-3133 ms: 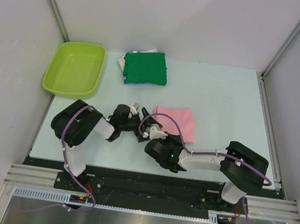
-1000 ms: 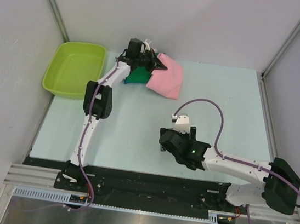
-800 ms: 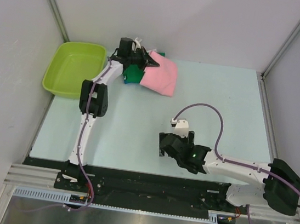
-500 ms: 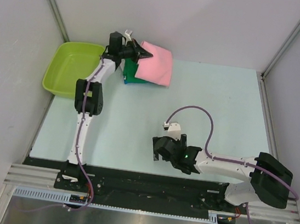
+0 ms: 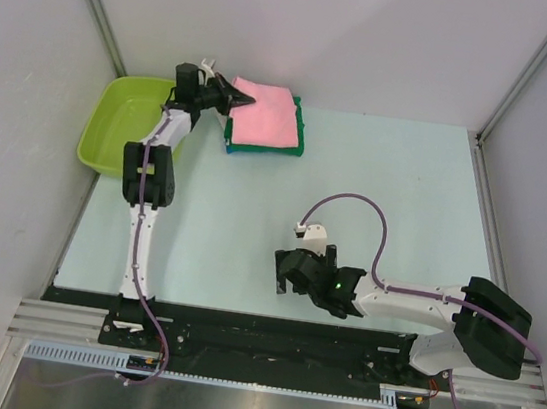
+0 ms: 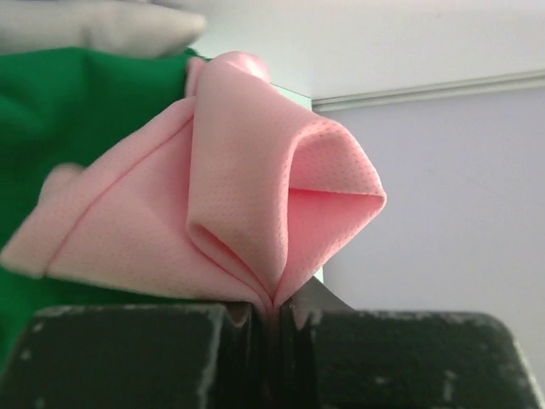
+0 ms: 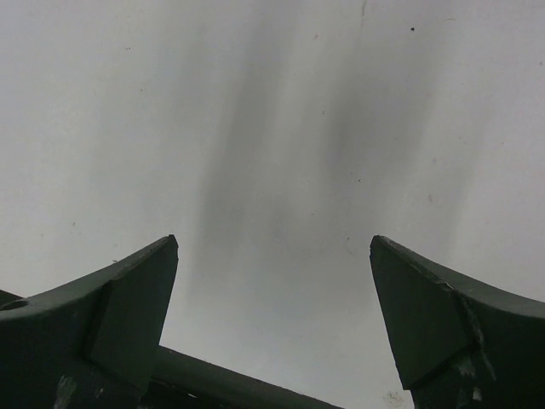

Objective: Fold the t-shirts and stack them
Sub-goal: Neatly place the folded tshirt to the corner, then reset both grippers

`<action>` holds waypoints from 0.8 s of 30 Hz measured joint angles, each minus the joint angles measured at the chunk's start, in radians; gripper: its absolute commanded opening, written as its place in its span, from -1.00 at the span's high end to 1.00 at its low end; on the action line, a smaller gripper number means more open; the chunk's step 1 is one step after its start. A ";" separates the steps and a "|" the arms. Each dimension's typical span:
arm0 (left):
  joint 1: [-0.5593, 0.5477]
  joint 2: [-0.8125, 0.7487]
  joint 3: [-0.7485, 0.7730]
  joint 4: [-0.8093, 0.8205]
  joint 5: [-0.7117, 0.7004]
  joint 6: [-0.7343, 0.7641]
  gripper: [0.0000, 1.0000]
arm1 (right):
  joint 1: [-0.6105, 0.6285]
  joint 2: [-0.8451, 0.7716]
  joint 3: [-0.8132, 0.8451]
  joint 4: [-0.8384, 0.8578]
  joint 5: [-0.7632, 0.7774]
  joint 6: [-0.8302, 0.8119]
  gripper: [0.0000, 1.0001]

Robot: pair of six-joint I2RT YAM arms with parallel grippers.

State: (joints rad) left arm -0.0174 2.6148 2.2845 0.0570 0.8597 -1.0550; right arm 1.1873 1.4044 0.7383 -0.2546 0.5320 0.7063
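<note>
pink t-shirt (image 5: 267, 119) pinched in left claw (image 5: 231, 98) (fully closed).

tub (image 5: 131, 125): lime green, far left corner of table | table (image 5: 404, 212): pale, light surface

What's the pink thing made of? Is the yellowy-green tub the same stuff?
Probably not. The pink t-shirt looks like soft, matte knit cloth: up close it shows tiny mesh dots and bends into loose folds. The lime tub looks like hard plastic, smooth and a little shiny, and it keeps a stiff shape with rounded corners.
</note>
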 measured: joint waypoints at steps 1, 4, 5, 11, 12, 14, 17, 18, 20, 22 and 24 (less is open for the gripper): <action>0.011 0.000 -0.009 -0.006 -0.003 0.003 0.60 | 0.000 0.000 0.000 0.000 0.000 0.000 -0.99; 0.033 0.000 -0.022 -0.026 -0.012 0.023 -1.00 | 0.000 0.000 0.000 0.000 0.000 0.000 -0.99; 0.037 0.000 -0.022 -0.032 -0.016 0.030 -0.99 | 0.000 0.000 0.000 0.000 0.000 0.000 -0.99; 0.063 0.000 -0.023 -0.108 -0.078 0.076 -0.99 | 0.003 0.000 0.000 0.000 -0.003 -0.002 -0.99; 0.066 0.000 -0.023 -0.126 -0.090 0.087 -1.00 | 0.003 0.000 0.000 0.000 -0.004 -0.003 -1.00; 0.075 -0.002 -0.023 -0.184 -0.122 0.118 -0.99 | 0.004 0.000 0.000 0.000 -0.003 -0.003 -0.99; 0.083 -0.026 -0.018 -0.305 -0.207 0.209 -1.00 | 0.003 0.000 0.001 -0.003 -0.002 -0.004 -0.99; 0.082 -0.046 -0.018 -0.367 -0.261 0.234 -1.00 | -0.002 0.000 0.003 -0.010 0.001 -0.004 -0.99; 0.084 -0.092 -0.020 -0.491 -0.377 0.286 -1.00 | -0.015 0.004 0.016 -0.026 0.001 -0.004 -1.00; 0.088 -0.155 -0.067 -0.569 -0.476 0.323 -1.00 | -0.040 0.022 0.042 -0.040 0.002 -0.004 -0.99; 0.093 -0.279 -0.210 -0.611 -0.571 0.349 -1.00 | -0.079 0.047 0.073 -0.047 0.002 -0.008 -1.00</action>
State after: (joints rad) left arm 0.0761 2.3360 2.0743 -0.5541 0.2886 -0.7059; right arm 1.1084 1.4513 0.8116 -0.3016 0.5335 0.6987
